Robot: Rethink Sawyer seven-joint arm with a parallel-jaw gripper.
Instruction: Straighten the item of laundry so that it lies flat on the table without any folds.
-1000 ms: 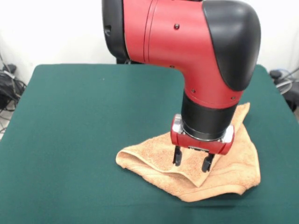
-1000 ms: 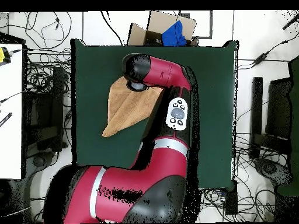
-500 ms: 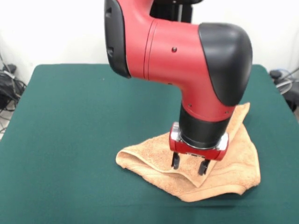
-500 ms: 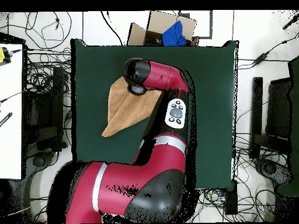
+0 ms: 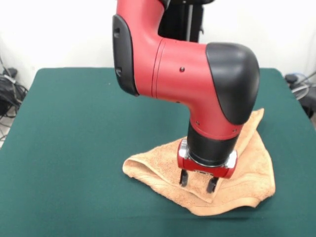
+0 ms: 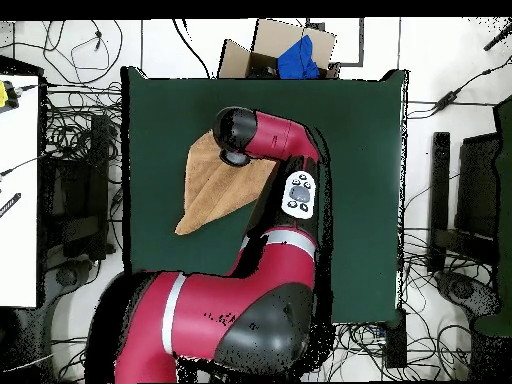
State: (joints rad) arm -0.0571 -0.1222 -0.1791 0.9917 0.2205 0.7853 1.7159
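The towel (image 5: 247,163) lies folded on the desk (image 5: 74,128), the pincer (image 5: 197,183) spread empty over a fold, tips seemingly touching; it should close on the top layer only

arm (image 5: 197,74): glossy red shell, rounded black elbow caps, small dark screws | wrist: black collar, silver ring, red band | button pad (image 6: 298,193): white oval panel
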